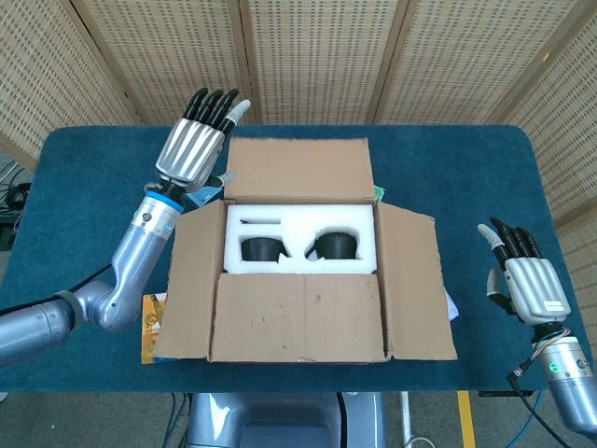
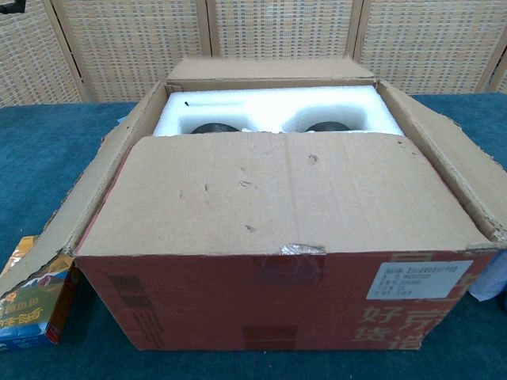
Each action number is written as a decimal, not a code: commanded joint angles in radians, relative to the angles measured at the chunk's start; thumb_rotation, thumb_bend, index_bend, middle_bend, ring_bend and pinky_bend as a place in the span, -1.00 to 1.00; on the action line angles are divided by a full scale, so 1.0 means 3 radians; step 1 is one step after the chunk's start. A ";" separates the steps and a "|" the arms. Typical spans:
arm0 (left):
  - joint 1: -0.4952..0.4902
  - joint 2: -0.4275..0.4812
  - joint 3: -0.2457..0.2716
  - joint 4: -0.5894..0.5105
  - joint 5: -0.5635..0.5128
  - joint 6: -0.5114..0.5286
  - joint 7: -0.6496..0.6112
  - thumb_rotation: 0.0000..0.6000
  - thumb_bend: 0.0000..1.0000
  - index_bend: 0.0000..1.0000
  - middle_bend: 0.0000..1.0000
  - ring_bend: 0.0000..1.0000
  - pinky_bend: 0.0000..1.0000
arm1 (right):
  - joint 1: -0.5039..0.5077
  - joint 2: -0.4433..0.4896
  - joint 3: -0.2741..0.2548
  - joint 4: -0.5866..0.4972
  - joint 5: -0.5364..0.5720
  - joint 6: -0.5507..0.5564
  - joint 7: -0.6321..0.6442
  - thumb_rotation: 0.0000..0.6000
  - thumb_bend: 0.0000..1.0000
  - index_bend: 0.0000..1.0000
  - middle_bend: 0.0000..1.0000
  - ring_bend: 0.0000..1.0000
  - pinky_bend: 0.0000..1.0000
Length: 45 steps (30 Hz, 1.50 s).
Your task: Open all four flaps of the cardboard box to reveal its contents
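Observation:
The cardboard box [image 1: 298, 327] [image 2: 269, 293] stands mid-table. Its far flap [image 1: 298, 170] [image 2: 269, 69] lies folded back and outward. The left flap [image 1: 191, 280] and right flap [image 1: 415, 285] slope outward. The near flap [image 1: 298, 315] [image 2: 277, 194] lies flat over the front half of the opening. White foam [image 1: 298, 224] with two dark round objects [image 1: 336, 245] shows inside. My left hand [image 1: 194, 149] is raised beside the far-left corner, fingers straight and apart, holding nothing. My right hand [image 1: 524, 275] hovers right of the box, fingers extended, empty. Only a left fingertip appears in the chest view.
A small colourful packet [image 1: 151, 322] [image 2: 32, 305] lies against the box's left side. A pale object [image 2: 491, 281] peeks out at the box's right. The blue table [image 1: 84, 205] ends close to the box's front; wicker screens [image 1: 308, 56] stand behind.

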 commanded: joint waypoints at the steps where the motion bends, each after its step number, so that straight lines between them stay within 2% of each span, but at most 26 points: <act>1: 0.0142 0.0250 0.0073 -0.0308 0.0112 -0.0108 -0.0235 0.83 -0.55 -1.00 -1.00 -1.00 -1.00 | 0.0002 -0.0003 0.0000 -0.0001 0.0000 -0.0003 -0.0004 1.00 0.71 -1.00 -1.00 -1.00 -1.00; 5: 0.0253 0.0432 0.0144 -0.0541 0.0211 -0.0208 -0.0464 0.82 -0.46 -0.87 -1.00 -1.00 -1.00 | 0.0008 -0.0010 -0.0001 -0.0017 -0.0006 -0.0007 -0.0019 1.00 0.71 -1.00 -1.00 -1.00 -1.00; 9: 0.0360 0.0558 0.0233 -0.0722 0.0356 -0.0279 -0.0678 0.83 -0.37 -0.62 -1.00 -1.00 -1.00 | 0.0012 -0.0012 -0.0001 -0.0042 -0.0013 -0.0005 -0.0045 1.00 0.70 -1.00 -1.00 -1.00 -1.00; 12: 0.0412 0.0610 0.0291 -0.0793 0.0444 -0.0314 -0.0785 0.93 -0.33 -0.53 -1.00 -1.00 -1.00 | 0.0004 -0.0014 -0.0007 -0.0057 -0.0014 0.0004 -0.0057 1.00 0.70 -1.00 -1.00 -1.00 -1.00; 13: 0.0428 0.0622 0.0313 -0.0822 0.0467 -0.0337 -0.0836 0.90 -0.32 -0.50 -1.00 -1.00 -1.00 | 0.0002 -0.0016 -0.0010 -0.0060 -0.0012 0.0005 -0.0061 1.00 0.70 -1.00 -1.00 -1.00 -1.00; 15: 0.0458 0.0641 0.0355 -0.0866 0.0508 -0.0373 -0.0921 0.76 -0.31 -0.44 -1.00 -1.00 -1.00 | -0.0002 -0.0014 -0.0015 -0.0070 -0.0013 0.0007 -0.0068 1.00 0.71 -1.00 -1.00 -1.00 -1.00; 19: 0.0505 0.0639 0.0417 -0.0916 0.0599 -0.0392 -0.1043 0.30 -0.29 -0.34 -1.00 -1.00 -1.00 | -0.0006 -0.0013 -0.0018 -0.0088 -0.0015 0.0013 -0.0079 1.00 0.71 -1.00 -1.00 -1.00 -1.00; 23: 0.0514 0.0643 0.0448 -0.0947 0.0614 -0.0433 -0.1108 0.19 -0.32 -0.31 -1.00 -1.00 -1.00 | -0.0008 -0.0015 -0.0021 -0.0095 -0.0016 0.0013 -0.0085 1.00 0.71 -1.00 -1.00 -1.00 -1.00; 33: 0.0537 0.0623 0.0561 -0.1060 0.0683 -0.0569 -0.1286 0.14 -0.38 -0.21 -1.00 -1.00 -1.00 | -0.0023 -0.0020 -0.0030 -0.0092 -0.0007 0.0019 -0.0079 1.00 0.70 -1.00 -1.00 -1.00 -1.00; 45: 0.0516 0.0486 0.0738 -0.1122 0.0710 -0.0591 -0.1138 0.14 -0.46 -0.19 -1.00 -1.00 -1.00 | -0.0039 -0.0014 -0.0040 -0.0060 -0.0014 0.0013 -0.0023 1.00 0.71 -1.00 -1.00 -1.00 -1.00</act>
